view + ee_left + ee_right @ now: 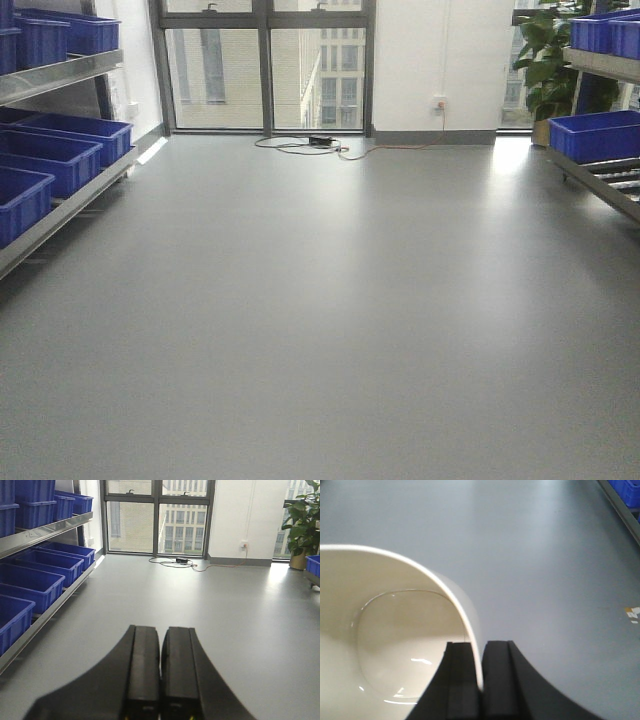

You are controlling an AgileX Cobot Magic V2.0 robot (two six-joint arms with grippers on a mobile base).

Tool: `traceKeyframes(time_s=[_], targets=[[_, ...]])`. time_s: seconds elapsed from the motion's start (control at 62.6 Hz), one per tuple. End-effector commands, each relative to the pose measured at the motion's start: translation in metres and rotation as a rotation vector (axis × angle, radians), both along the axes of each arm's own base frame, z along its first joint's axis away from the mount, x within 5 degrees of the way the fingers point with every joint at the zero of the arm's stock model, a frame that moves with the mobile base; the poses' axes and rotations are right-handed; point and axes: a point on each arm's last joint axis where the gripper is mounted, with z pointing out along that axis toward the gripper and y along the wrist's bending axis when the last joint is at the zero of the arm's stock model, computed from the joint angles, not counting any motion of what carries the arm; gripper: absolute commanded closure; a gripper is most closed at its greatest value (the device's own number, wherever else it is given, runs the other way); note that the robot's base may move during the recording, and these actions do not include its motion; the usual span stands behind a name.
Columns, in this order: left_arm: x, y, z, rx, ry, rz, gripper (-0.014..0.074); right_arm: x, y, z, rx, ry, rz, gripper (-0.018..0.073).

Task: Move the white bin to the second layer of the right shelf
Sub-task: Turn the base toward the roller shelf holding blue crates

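The white bin, a glossy cream tub with nothing inside, fills the lower left of the right wrist view, held above the grey floor. My right gripper is shut on its rim, one finger inside the wall and one outside. In the left wrist view my left gripper is shut with nothing in it, pointing across the floor toward the windows. The right shelf second layer, with roller rails and a steel front bar, shows at the right edge of the front view. Neither gripper nor the bin appears in the front view.
A blue crate sits at the far end of the right shelf's roller level, with more crates above. The left shelf holds several blue crates. Cables lie by the window; a potted plant stands at the back right.
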Motion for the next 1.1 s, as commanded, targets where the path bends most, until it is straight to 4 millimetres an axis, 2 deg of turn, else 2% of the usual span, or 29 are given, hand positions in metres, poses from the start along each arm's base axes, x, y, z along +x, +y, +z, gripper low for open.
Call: traceKeyframes(time_s=[0.0,1.086], targets=[[-0.0004,0.0005,-0.0009,-0.015,-0.070,0.003,0.0512,0.0029,-0.0005,0.0165,-0.003,-0.114,-0.006,0.0512],[-0.0004,0.0005,-0.0009,-0.015,-0.070,0.003,0.0512,0.0029,-0.0005,0.0165,-0.003,-0.114,-0.006,0.0512]])
